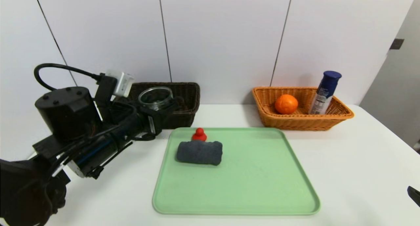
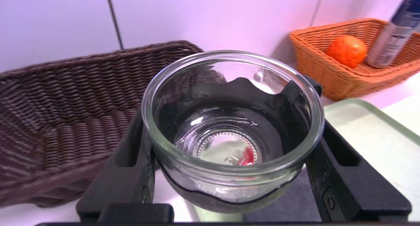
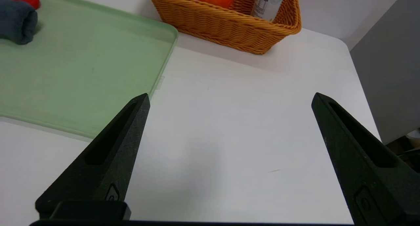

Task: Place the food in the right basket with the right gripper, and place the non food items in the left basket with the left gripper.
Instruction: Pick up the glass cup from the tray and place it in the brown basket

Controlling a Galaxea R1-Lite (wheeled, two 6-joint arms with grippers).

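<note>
The glass bowl [image 2: 231,130], rigid, slick and breakable, is clamped across its walls by the left gripper [image 2: 229,153] beside the dark basket [image 2: 65,114]. The right gripper [image 3: 229,147] is parked wide open, empty. Its weight seems moderate.

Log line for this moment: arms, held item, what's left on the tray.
left gripper: shut on glass bowl, beside dark basket | right gripper: open, idle over table | tray: towel, red toy

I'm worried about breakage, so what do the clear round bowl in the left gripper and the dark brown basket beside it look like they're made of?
The clear round bowl, clamped in the left gripper, looks like smooth glossy glass: see-through, with bright reflections. The dark brown basket looks like woven wicker or plastic rattan, with ribbed strands; which one is unclear.
</note>
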